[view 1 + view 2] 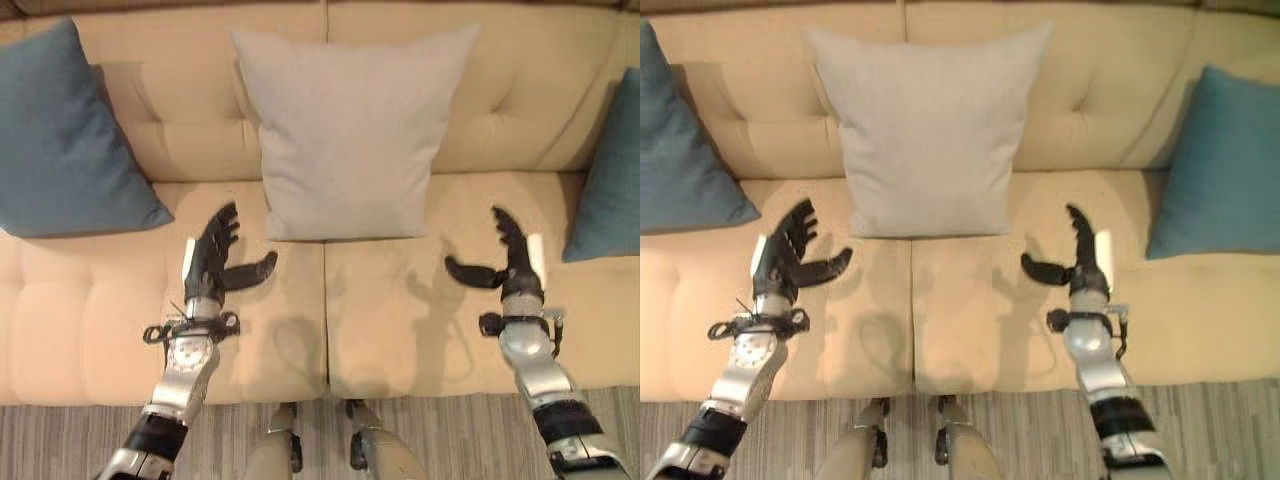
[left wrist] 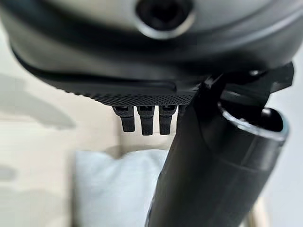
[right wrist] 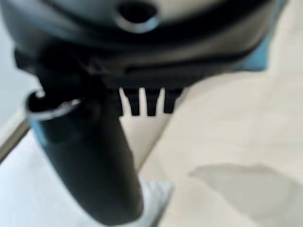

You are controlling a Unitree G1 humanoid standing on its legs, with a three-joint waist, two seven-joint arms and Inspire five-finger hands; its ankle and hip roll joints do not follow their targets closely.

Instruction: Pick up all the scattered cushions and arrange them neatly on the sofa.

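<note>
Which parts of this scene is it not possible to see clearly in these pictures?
- Left blue cushion: cut off by the edge of both eye views.
- Right blue cushion: cut off by the edge of both eye views.
- Sofa backrest behind the grey cushion: hidden by it.
- Sofa seat in the wrist views: blurred, largely hidden by each hand's bulk.
</note>
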